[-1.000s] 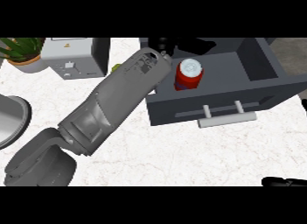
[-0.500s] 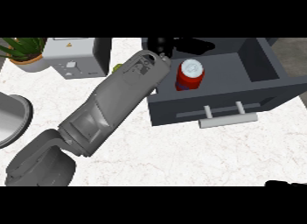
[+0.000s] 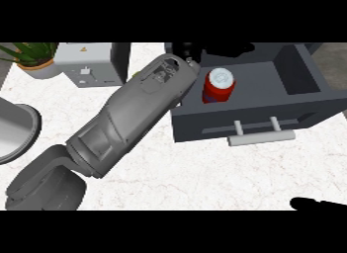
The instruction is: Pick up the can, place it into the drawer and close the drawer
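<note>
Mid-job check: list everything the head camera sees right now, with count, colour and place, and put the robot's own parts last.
can: one, red with a white top, upright inside the open drawer.
drawer: one, dark grey, open, pale bar handle on its front, upper right.
potted plant: one, green leaves in a tan pot, top left corner.
box appliance: one, light grey, top, beside the plant.
round metal vessel: one, grey, left edge, only partly in view.
counter: one, white marble.
left hand: black, above the drawer's back, beside the can; finger state unclear.
right hand: black, lower right edge, mostly cut off.
</note>
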Robot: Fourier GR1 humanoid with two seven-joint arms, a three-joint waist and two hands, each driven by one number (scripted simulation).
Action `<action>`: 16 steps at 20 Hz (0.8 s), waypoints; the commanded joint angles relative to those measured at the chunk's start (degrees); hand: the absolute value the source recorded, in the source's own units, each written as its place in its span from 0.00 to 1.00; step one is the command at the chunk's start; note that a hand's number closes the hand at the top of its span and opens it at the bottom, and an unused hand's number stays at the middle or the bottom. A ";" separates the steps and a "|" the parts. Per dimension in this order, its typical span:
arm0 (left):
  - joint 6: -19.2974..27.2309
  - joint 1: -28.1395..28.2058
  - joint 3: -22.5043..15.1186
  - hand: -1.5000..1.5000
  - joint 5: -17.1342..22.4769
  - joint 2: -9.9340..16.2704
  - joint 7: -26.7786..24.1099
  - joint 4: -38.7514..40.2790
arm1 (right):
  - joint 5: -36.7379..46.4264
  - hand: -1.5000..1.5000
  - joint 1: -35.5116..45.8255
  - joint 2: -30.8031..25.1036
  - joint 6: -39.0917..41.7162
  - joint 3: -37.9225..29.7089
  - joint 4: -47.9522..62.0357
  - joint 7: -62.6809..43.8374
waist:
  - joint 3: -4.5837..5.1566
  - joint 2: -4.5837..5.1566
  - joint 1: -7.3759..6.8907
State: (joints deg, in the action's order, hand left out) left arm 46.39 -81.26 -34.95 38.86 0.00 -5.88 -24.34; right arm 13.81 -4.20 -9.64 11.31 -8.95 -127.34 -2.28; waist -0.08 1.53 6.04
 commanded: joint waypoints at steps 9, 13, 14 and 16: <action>2.32 -1.92 -1.76 0.00 1.34 0.00 0.82 -2.11 | 29.23 0.00 5.54 -4.58 -5.26 9.59 8.84 2.03 | 0.05 -0.98 -4.56; 2.67 -1.03 0.13 0.00 1.70 0.00 0.00 -2.50 | 36.54 0.00 7.94 -4.78 -7.87 13.88 17.42 4.81 | 0.03 -0.94 -5.43; 1.95 -1.89 0.15 0.00 1.01 0.00 1.00 -2.63 | 37.83 0.00 8.22 -5.30 -7.66 13.48 17.09 3.45 | 0.05 -1.20 -5.54; 2.28 1.05 0.25 0.00 0.07 0.00 0.70 -4.16 | 42.53 0.00 8.31 -3.96 -9.18 16.26 19.48 1.59 | 0.09 -1.49 -6.42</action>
State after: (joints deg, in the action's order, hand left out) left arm 48.37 -82.18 -34.97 39.76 0.03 -5.34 -26.93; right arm 48.94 3.01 -14.09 4.28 3.83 -112.33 0.35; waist -0.02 0.37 0.58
